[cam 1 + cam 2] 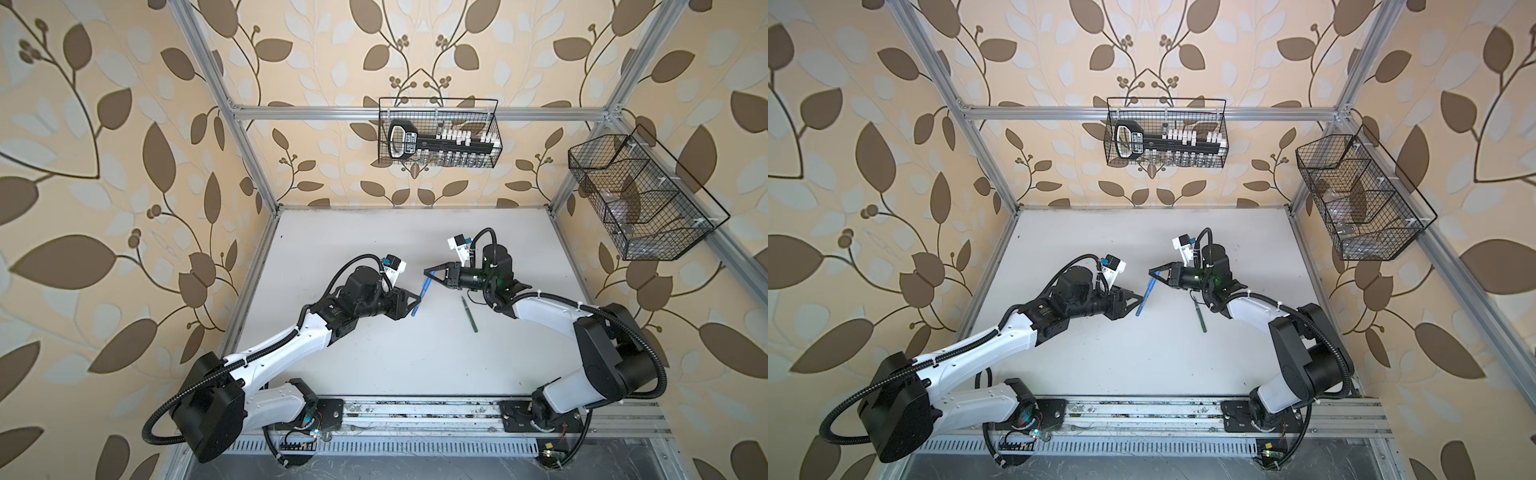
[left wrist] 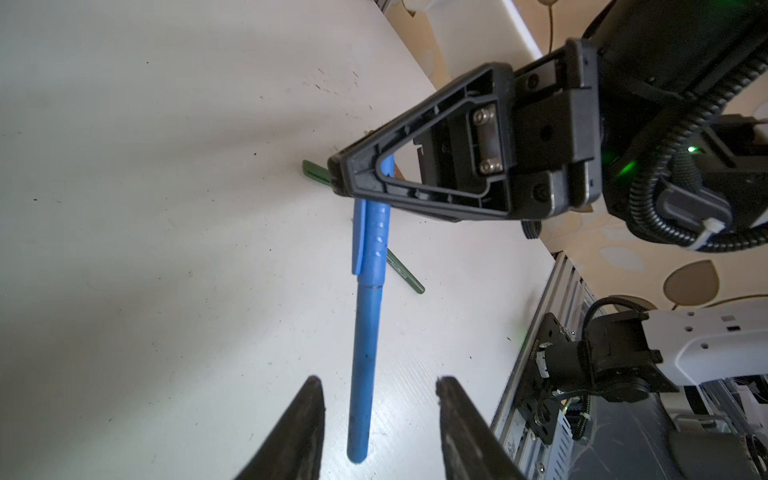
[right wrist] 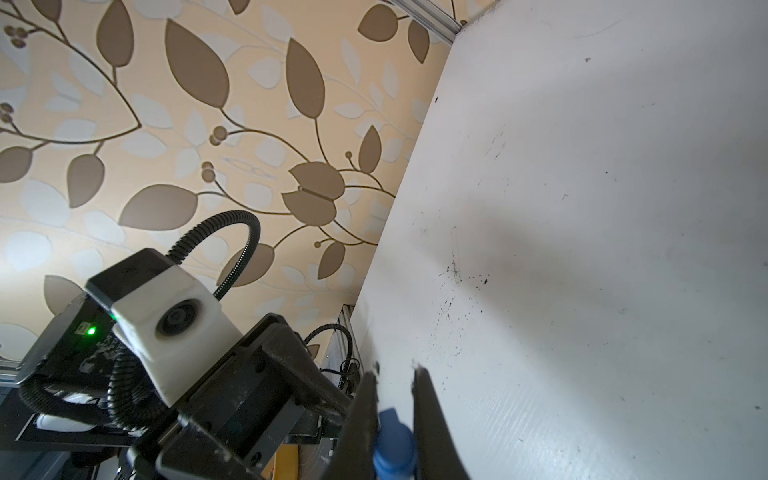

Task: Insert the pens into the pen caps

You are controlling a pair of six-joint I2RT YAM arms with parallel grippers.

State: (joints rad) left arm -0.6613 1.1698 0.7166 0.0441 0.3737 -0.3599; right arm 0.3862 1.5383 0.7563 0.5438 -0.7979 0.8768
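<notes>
room: leaf-patterned walls (image 1: 124,166) inside a metal frame, with a scuffed white table (image 1: 374,249) as the work surface.
blue pen (image 2: 363,332): held up off the table in the gap between the two arms, slanted; this pen is the landmark for every place below.
blue cap (image 2: 372,237): on the pen's far end, its rim meeting the barrel with no gap that shows.
right gripper (image 1: 430,272): clenched on the blue cap's closed end, and it alone carries the pen.
left gripper (image 2: 379,381): closing; its jaws stand apart on either side of the pen's bare end, touching neither side.
green pen (image 1: 469,314): lies flat on the table just beyond the blue pen, on the right arm's side; whether it wears a cap cannot be told.
brown pen: not plainly in view.
wire baskets (image 1: 438,133): hang on the walls, well away from the blue pen.
step in hand: by the look of it, the blue pair is joined and the left gripper is taking hold of it.
next move: probably close the left gripper on the blue pen's barrel, then open the right one, and later take up the green pen; that calls for a free gripper and a straight line-up of tip and cap.
</notes>
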